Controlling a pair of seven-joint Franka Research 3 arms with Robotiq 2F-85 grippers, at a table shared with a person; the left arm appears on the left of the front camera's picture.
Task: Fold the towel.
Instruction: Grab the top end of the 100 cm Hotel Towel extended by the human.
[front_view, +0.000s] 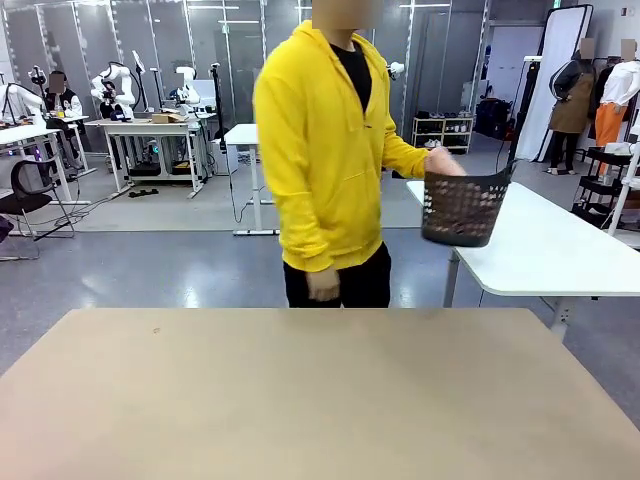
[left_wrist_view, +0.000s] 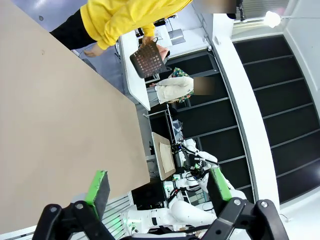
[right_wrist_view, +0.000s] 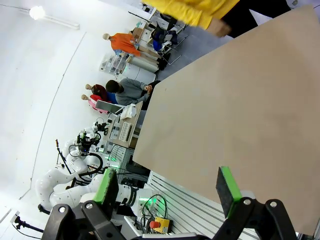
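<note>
Towel first: I cannot tell where it lies, nor which way its long axis runs, so I say nothing of its heading. Before me stretches a flat tan rectangular tabletop (front_view: 300, 400), its surface matte and even. My left pincer (left_wrist_view: 159, 172) stands wide, its two green pads well apart, one over the tan top near its edge and the other out past that edge; nothing sits between them. My right pincer (right_wrist_view: 167, 172) is just as wide and grips nothing, and it hangs near the tabletop's border with the tan surface running away ahead of it. Across the table stands a person in a bright yellow zipped hooded jacket (front_view: 320, 150) and black trousers, close to the far edge. One of the person's hands (front_view: 322, 285) hangs low at the hip, just above the table's far rim. The other hand (front_view: 445, 162) holds the rim of a dark perforated plastic basket (front_view: 462, 208), lifted beside a long white table (front_view: 560, 250) behind the person. What the basket holds, I cannot make out through its holes.
</note>
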